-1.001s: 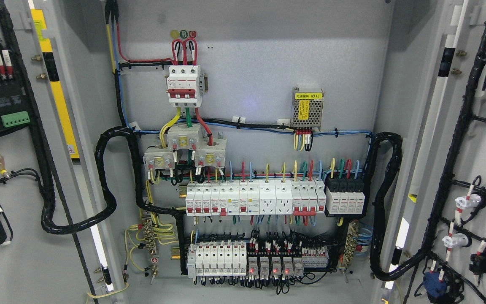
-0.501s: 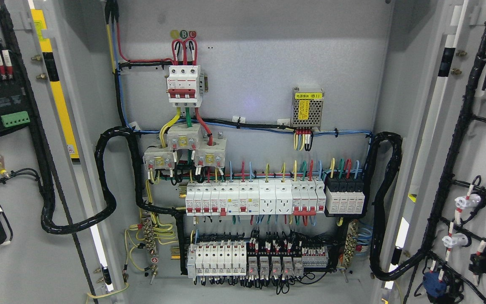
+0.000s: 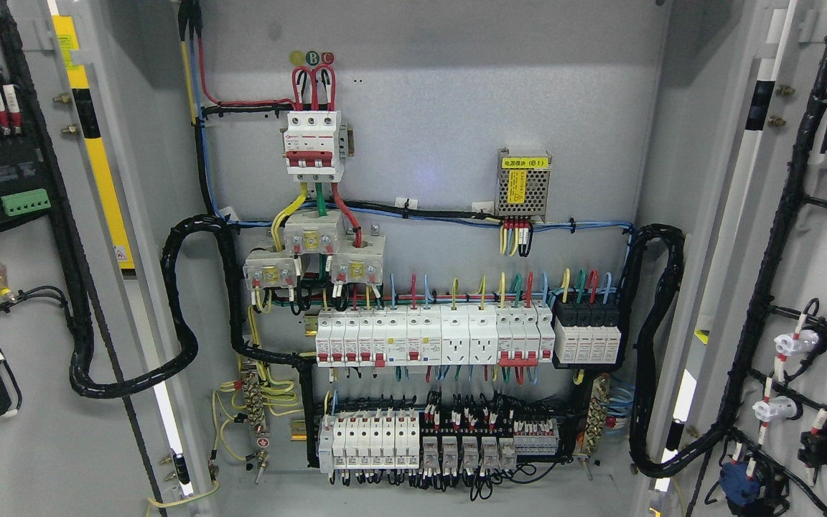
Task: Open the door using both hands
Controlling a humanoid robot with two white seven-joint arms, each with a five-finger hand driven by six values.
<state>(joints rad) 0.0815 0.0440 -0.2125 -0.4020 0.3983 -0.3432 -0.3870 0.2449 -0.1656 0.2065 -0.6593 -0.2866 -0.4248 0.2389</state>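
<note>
both doors of the cabinet are seen swung wide: the left door (image 3: pixel 40 287) at nine o'clock, the right door (image 3: pixel 815 287) at three o'clock, so the breaker rows (image 3: pixel 431 337) are exposed. neither hand is in view, so finger state cannot be told.

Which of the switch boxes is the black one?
The black block at the right end of the middle row. The other breakers in that row are white with red or blue tabs.
</note>
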